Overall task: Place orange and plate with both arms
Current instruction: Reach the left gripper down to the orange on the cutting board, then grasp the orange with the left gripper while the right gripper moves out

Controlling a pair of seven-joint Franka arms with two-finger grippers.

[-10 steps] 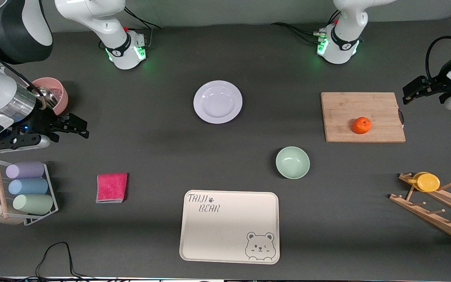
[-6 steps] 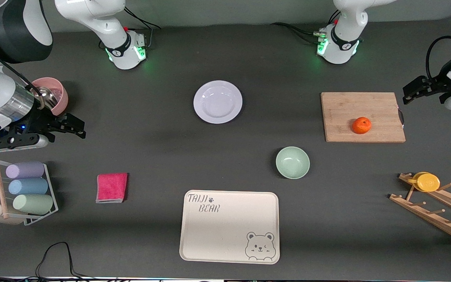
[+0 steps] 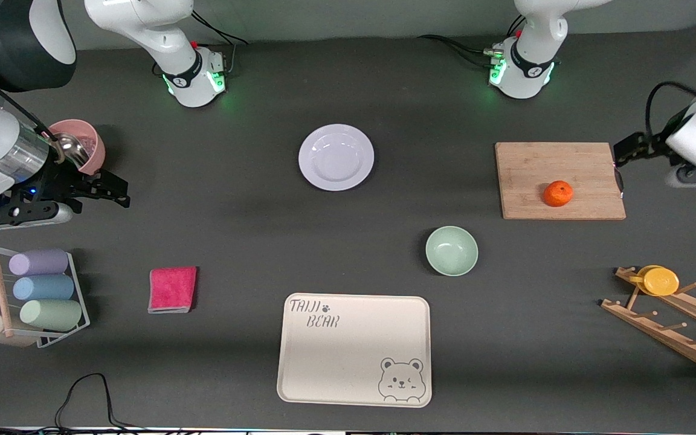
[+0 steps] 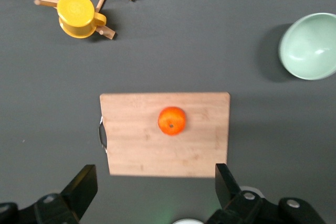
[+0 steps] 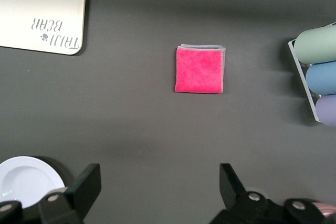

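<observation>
Hovering above the tabletop point(image 3: 251, 241) at the left arm's end, the left end effector point(image 4: 152, 192) has its fingers spread wide with nothing between them; it sits just off the handle edge of the wooden cutting board point(image 3: 559, 180). On that board, a short way out from this end effector, lies the orange point(image 3: 558, 193), apart from both fingers. Farther out from it, off the board, stands the pale-green bowl point(image 3: 451, 251), and near the wooden rack point(image 3: 674, 326) rests a yellow cup point(image 3: 659, 281).

Over the right arm's end of the tabletop hangs the right end effector point(image 5: 157, 190), its fingers likewise wide and holding nothing, close by a pink cup point(image 3: 85, 145). Outward from it, the folded pink cloth point(image 3: 172, 289) lies flat, with a rack of pastel cylinders point(image 3: 46, 289) beside that. The plate point(image 3: 336, 157) rests bare on the tabletop between the two end effectors, well apart from both. The cream bear-printed tray point(image 3: 354, 349) lies nearer to the front camera than the plate.
</observation>
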